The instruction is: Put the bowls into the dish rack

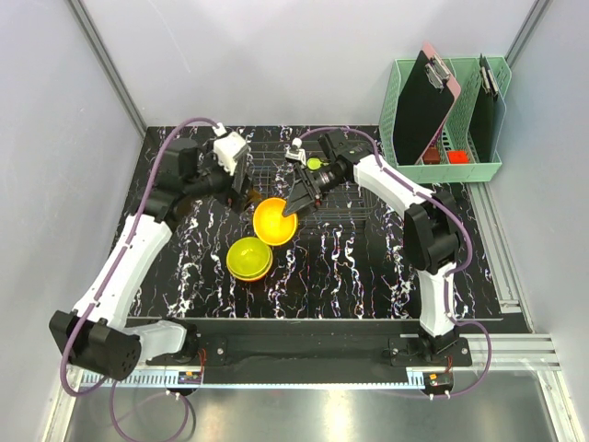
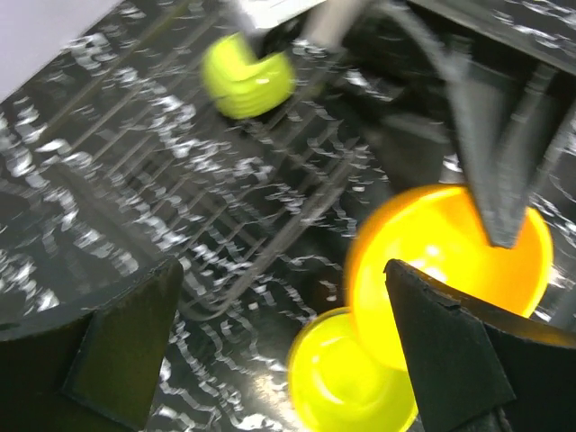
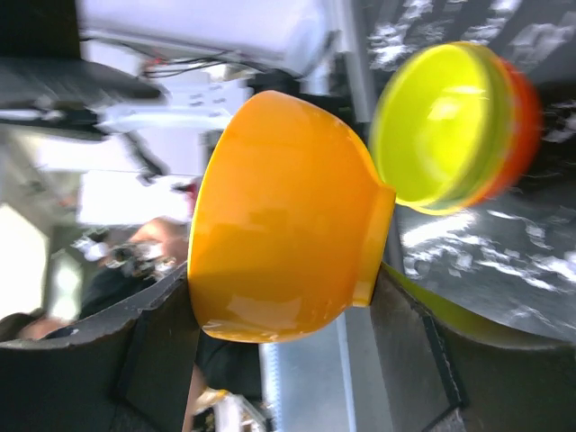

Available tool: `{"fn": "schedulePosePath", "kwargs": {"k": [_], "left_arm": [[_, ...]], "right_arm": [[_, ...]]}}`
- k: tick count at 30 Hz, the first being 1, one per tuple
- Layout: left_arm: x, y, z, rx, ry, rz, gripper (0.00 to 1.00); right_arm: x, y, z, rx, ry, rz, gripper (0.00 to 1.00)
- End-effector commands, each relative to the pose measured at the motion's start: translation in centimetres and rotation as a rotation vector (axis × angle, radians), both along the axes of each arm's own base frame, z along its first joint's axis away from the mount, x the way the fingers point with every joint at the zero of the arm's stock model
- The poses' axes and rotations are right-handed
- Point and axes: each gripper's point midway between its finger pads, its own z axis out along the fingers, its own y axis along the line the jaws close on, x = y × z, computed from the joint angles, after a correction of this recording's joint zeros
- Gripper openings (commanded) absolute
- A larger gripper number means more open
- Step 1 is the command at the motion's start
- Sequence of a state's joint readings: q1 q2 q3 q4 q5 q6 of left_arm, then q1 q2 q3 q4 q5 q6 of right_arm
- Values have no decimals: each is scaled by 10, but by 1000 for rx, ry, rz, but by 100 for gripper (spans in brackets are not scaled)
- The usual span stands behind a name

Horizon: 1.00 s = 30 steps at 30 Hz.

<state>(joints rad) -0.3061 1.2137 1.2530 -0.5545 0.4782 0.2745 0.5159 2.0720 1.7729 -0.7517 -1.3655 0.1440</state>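
Right hand [image 3: 283,306] clamped on orange bowl [image 3: 279,216], tipped sideways at near edge of dish rack [image 1: 271,166], likely so it slots upright between wires. Left hand [image 2: 281,297] spread wide, empty, just beside. Yellow-green bowl [image 1: 249,259] sits on desk [image 1: 368,267], stacked on red-orange one.

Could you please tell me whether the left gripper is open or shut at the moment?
Open. In its own wrist view the left gripper has its fingers set far apart, with nothing clamped between them.
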Motion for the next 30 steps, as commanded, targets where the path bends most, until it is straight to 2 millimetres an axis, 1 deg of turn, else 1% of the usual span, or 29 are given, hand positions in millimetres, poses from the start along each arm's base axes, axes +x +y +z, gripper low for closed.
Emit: {"fn": "schedulePosePath", "kwargs": {"k": [1,2,3,4,5,6,8,9,11,12,14,15,16,17,18,19,20,21,22,24,25,27,28,29,30], "left_arm": [[-2,20,11,-5,-81,69,99],[-4,25,5,4,-73,80,99],[-7,28,-10,23,-50,82,99],[-13,31,-15,31,-47,83,99],[-15,34,-23,42,-32,88,99],[-21,37,-38,59,-9,83,99],[-29,40,-55,80,30,83,99],[-35,42,-68,92,57,77,99],[-41,44,-82,107,85,70,99],[-45,46,-93,120,104,66,99],[-51,47,-103,135,124,49,99],[-54,48,-111,152,140,39,99],[-55,49,-116,164,156,33,99],[-57,50,-121,174,170,29,99],[-56,51,-127,194,180,15,99],[-57,52,-131,204,199,14,99],[-57,52,-133,213,202,3,99],[-57,53,-138,220,221,2,99],[-57,53,-140,220,228,0,99],[-58,50,-142,215,240,-18,99],[-58,50,-142,214,242,-22,99],[-58,49,-147,216,255,-34,99],[-59,48,-148,216,259,-38,99],[-60,49,-153,221,270,-43,99],[-60,49,-154,221,273,-46,99]], "right_arm": [[4,-8,12,-106,-259,-71,0],[6,-11,15,-129,-287,-92,0],[12,-14,10,-164,-348,-108,0],[14,-17,11,-181,-378,-120,0],[16,-19,14,-200,-414,-137,0],[24,-24,10,-248,-458,-167,0],[29,-29,14,-281,-515,-195,0],[36,-33,12,-319,-546,-222,0],[40,-37,19,-333,-592,-242,0],[47,-41,18,-369,-617,-268,0],[56,-45,24,-393,-666,-299,0],[65,-50,22,-445,-698,-336,0],[73,-53,26,-467,-728,-363,0],[81,-57,23,-503,-750,-387,0],[95,-67,20,-576,-793,-437,0],[103,-72,21,-608,-824,-462,0],[112,-77,16,-647,-844,-482,0],[123,-86,13,-711,-874,-520,0],[129,-88,8,-739,-879,-529,0],[138,-95,3,-790,-900,-554,0],[143,-98,-5,-821,-899,-558,0],[155,-108,-8,-892,-925,-597,0],[161,-112,-15,-930,-930,-608,0],[167,-119,-16,-973,-947,-632,0],[171,-121,-17,-994,-957,-639,0]]}}
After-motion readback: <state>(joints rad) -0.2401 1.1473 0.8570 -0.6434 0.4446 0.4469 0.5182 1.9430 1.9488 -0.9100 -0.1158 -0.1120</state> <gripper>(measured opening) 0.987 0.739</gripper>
